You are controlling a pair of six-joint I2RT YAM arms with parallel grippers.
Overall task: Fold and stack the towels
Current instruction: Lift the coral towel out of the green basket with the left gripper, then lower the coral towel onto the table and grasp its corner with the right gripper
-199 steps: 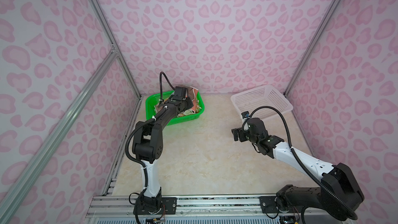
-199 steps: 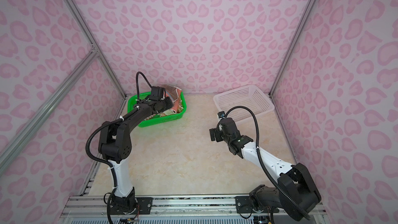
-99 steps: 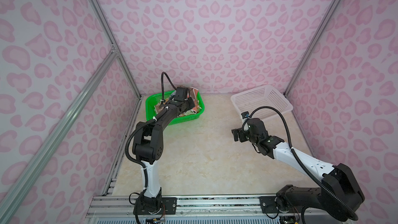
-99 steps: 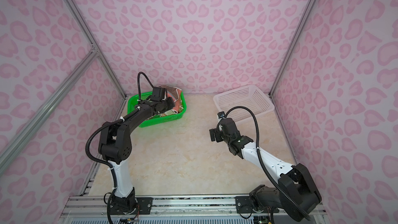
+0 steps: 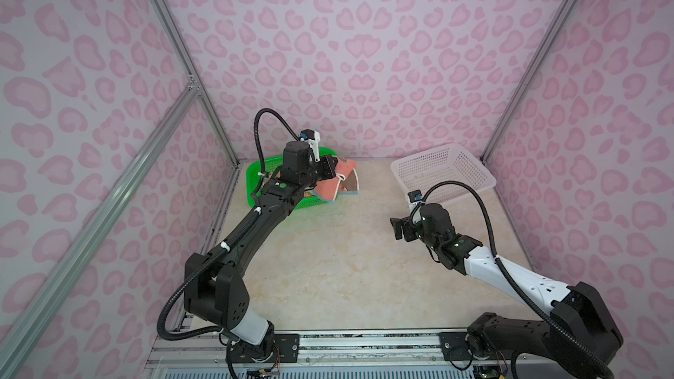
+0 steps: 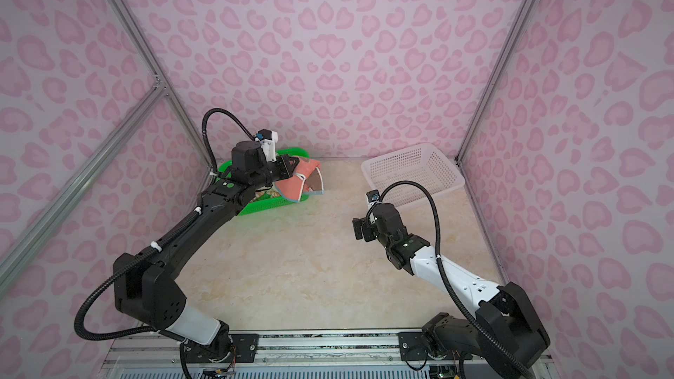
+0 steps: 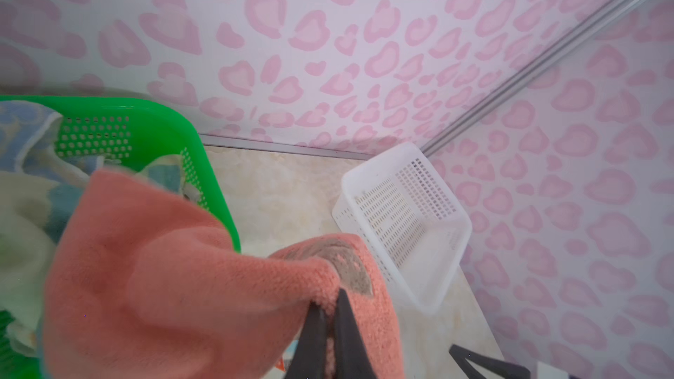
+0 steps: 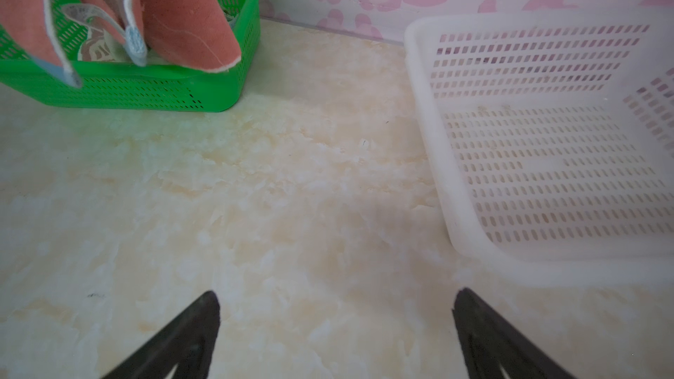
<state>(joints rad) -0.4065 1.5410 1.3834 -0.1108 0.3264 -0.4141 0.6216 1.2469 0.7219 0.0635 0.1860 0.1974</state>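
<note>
My left gripper (image 5: 329,168) (image 6: 289,168) (image 7: 330,302) is shut on a fold of the coral towel (image 5: 330,188) (image 6: 291,187) (image 7: 175,271). The towel hangs lifted over the right end of the green basket (image 5: 251,181) (image 6: 257,209) (image 7: 146,113). It has a brown patch and a pale edge, and in the right wrist view the coral towel (image 8: 182,23) dangles over the basket's rim. More towels (image 7: 25,140), blue and cream, lie crumpled in the basket. My right gripper (image 5: 397,229) (image 6: 359,229) (image 8: 335,300) hovers open over bare table, holding nothing.
A white perforated basket (image 5: 445,173) (image 6: 412,173) (image 8: 547,147) sits flat at the back right, with nothing in it. The green basket (image 8: 146,96) sits in the back left corner against the wall. Pink patterned walls close in three sides of the marble-look tabletop (image 5: 328,267).
My left gripper closed on the coral towel and raised it up and rightward out of the green basket. The right arm has stayed still.
</note>
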